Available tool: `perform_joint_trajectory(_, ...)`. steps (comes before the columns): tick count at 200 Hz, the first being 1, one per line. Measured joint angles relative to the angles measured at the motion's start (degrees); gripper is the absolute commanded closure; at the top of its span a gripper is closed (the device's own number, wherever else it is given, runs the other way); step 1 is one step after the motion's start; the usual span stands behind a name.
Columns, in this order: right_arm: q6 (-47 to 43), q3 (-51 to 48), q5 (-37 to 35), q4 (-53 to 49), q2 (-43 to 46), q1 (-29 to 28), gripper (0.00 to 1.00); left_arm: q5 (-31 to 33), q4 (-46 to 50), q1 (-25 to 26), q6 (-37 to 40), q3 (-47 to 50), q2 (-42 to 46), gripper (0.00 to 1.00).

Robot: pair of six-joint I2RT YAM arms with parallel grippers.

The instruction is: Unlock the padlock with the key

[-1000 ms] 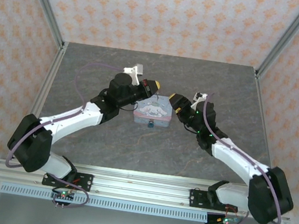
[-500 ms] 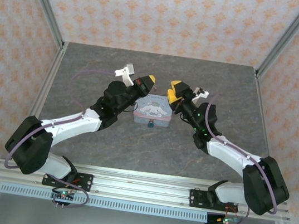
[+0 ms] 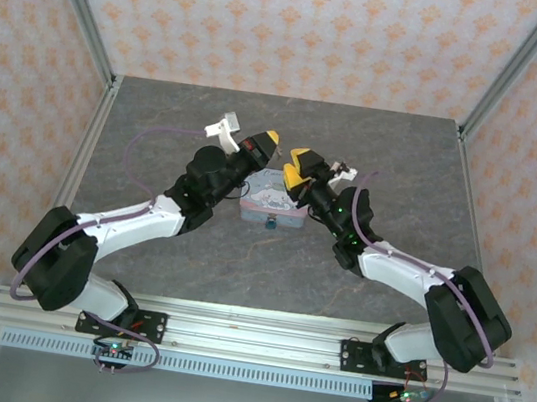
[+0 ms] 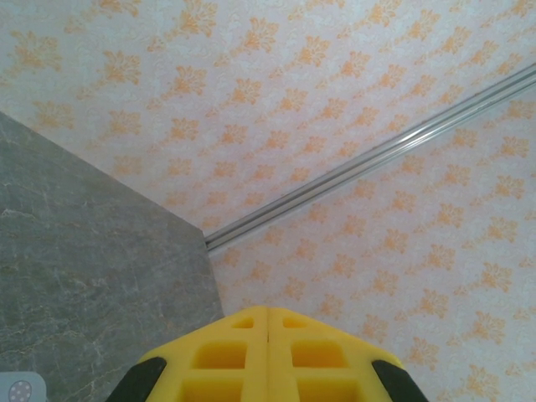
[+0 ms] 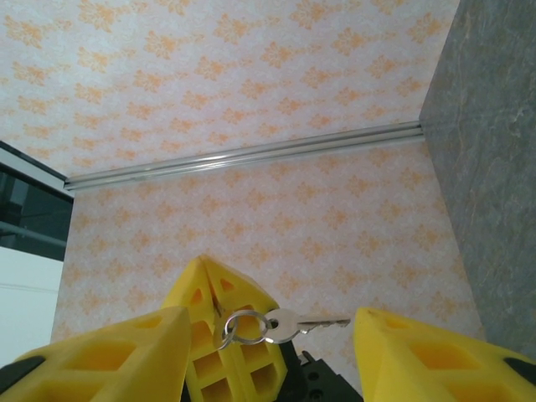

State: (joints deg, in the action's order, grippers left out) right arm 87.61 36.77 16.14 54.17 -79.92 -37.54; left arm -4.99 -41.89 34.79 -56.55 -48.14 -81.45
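Two grippers face each other in the air above the pale-blue tin (image 3: 274, 200). Your left gripper (image 3: 268, 140), its fingers pressed together, appears to pinch the key (image 5: 289, 324) by its ring, with the blade sticking out sideways. Your right gripper (image 5: 270, 325) is spread wide, one finger on either side of the key. The padlock (image 3: 271, 226) sits low at the tin's near edge; whether it hangs from the tin cannot be told.

The step in hand looks like a mid-air handover, with the lock not yet touched. Next, the right fingers need to close squarely on the key's head before the left lets go, without twisting the blade.

The table (image 3: 406, 161) offers open room on every side of the tin, and the walls are well apart from both arms. The only tight spot is between the grippers themselves.
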Motion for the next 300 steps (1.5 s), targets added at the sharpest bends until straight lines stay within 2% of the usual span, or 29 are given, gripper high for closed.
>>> perform_joint_trajectory(60,1.36,1.66,-0.66,2.08,-1.68,-0.83,0.49,0.00,-0.39,0.52,-0.61,0.00,-2.36,1.00)
perform_joint_trajectory(114,2.47,1.66,-1.70,2.54,-3.34,-0.96,0.57,0.22,-1.33,1.49,-0.61,0.00,-2.71,1.00)
perform_joint_trajectory(149,3.15,1.66,-1.86,3.15,-3.63,-0.96,0.67,0.70,-1.64,1.62,-0.61,0.00,-3.37,1.00)
perform_joint_trajectory(209,3.54,1.66,-2.62,4.00,-3.72,-0.96,1.00,1.40,-2.60,2.25,-0.87,0.00,-3.48,1.00)
perform_joint_trajectory(249,3.67,1.64,-2.91,4.11,-3.74,-0.98,1.00,1.66,-2.58,2.25,-1.95,0.00,-3.48,1.00)
perform_joint_trajectory(268,3.52,1.36,-2.89,4.09,-3.74,-1.01,1.00,2.03,-1.60,2.36,-2.60,-0.07,-3.48,0.77)
perform_joint_trajectory(283,2.64,0.68,-2.82,3.93,-3.72,-0.90,1.00,2.29,1.31,2.34,-3.85,-0.26,-3.39,0.55)
perform_joint_trajectory(300,0.79,-0.76,-2.29,2.75,-3.34,-0.33,1.00,2.49,7.04,2.10,-4.74,-0.57,-2.54,0.44)
